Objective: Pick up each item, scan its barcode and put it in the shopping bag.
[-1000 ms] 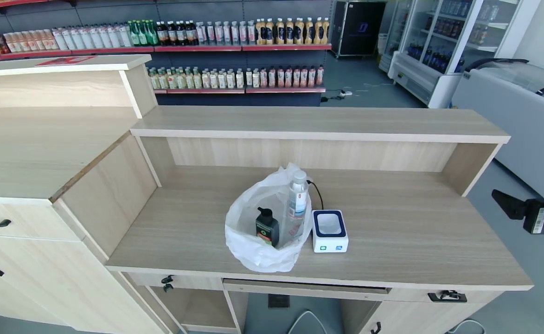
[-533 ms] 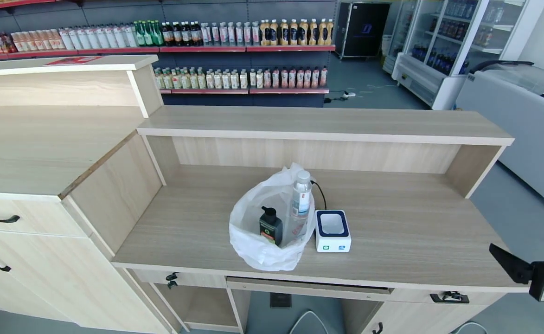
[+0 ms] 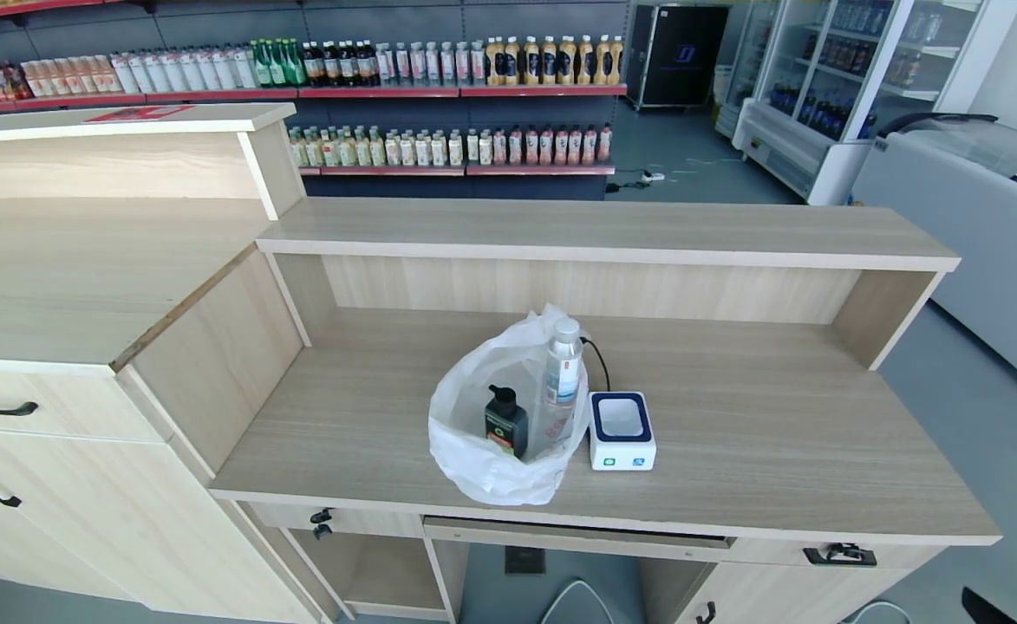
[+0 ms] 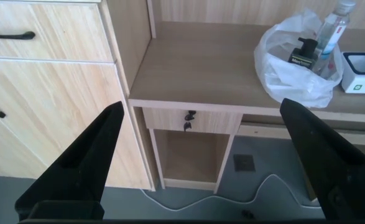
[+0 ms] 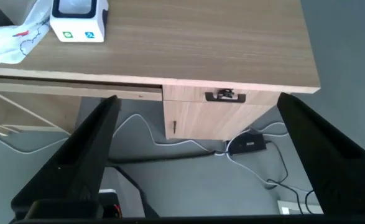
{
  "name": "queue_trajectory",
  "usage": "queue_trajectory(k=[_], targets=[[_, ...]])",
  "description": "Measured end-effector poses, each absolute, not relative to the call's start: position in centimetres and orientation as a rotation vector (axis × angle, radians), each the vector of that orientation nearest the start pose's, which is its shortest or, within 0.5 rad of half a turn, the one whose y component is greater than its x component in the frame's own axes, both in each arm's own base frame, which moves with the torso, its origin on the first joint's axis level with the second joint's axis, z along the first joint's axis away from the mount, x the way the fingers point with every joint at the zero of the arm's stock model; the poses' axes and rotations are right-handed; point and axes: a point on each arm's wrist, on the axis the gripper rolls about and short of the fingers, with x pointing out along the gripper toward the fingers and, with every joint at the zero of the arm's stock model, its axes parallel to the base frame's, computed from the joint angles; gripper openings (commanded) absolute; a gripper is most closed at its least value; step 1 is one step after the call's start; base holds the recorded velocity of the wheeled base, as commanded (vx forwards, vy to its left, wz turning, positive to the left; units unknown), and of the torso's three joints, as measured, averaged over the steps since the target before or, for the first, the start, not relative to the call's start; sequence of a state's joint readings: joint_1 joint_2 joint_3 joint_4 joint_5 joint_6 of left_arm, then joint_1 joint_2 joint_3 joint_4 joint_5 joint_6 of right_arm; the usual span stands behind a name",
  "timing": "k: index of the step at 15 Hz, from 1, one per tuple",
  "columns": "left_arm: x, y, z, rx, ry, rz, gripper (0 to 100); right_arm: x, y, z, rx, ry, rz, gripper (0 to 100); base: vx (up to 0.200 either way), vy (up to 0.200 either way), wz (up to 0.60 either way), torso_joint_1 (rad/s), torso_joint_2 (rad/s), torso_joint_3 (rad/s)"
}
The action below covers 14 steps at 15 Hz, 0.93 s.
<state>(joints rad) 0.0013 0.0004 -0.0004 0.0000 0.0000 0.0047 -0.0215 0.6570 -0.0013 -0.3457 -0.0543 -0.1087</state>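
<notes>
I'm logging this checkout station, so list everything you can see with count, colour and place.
shopping bag: one, white plastic, open, mid-counter.
pump bottle: one, black, upright inside the shopping bag.
water bottle: one, clear with a white cap, upright in the shopping bag on the scanner's side.
scanner: one, white with a dark blue rim, on the counter just right of the bag.
counter: one, light wood, raised ledge behind.
drink bottles: many, mixed colours, on red shelves behind the counter.
left hand: one, black, open, low before the counter's left end.
right hand: one, black, open, low before the counter's right end.
</notes>
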Motion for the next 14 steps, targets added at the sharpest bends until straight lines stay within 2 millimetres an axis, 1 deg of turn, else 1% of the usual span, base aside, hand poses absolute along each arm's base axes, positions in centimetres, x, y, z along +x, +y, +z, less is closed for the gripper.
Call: queue_trajectory(k=[2, 3, 5, 9, 14], targets=[[-2.3, 0.0, 7.5, 0.004, 0.000, 0.002, 100, 2.1, -0.1, 9.5, -0.115, 0.291, -0.048, 100, 0.000, 0.000, 0.00, 0.000, 0.00, 0.000], [-2.3, 0.0, 7.5, 0.005, 0.000, 0.001, 100, 1.2, -0.1, 9.0, -0.116, 0.279, -0.040, 100, 0.000, 0.000, 0.00, 0.000, 0.00, 0.000], [-2.3, 0.0, 7.5, 0.005, 0.000, 0.002, 100, -0.1, -0.1, 8.7, -0.117, 0.186, -0.003, 100, 0.000, 0.000, 0.00, 0.000, 0.00, 0.000], [-2.3, 0.0, 7.5, 0.004, 0.000, 0.001, 100, -1.2, -0.2, 8.5, -0.088, 0.053, 0.020, 100, 0.000, 0.000, 0.00, 0.000, 0.00, 0.000], [-2.3, 0.0, 7.5, 0.004, 0.000, 0.001, 100, -1.6, -0.2, 8.4, -0.042, 0.022, 0.014, 100, 0.000, 0.000, 0.00, 0.000, 0.00, 0.000]])
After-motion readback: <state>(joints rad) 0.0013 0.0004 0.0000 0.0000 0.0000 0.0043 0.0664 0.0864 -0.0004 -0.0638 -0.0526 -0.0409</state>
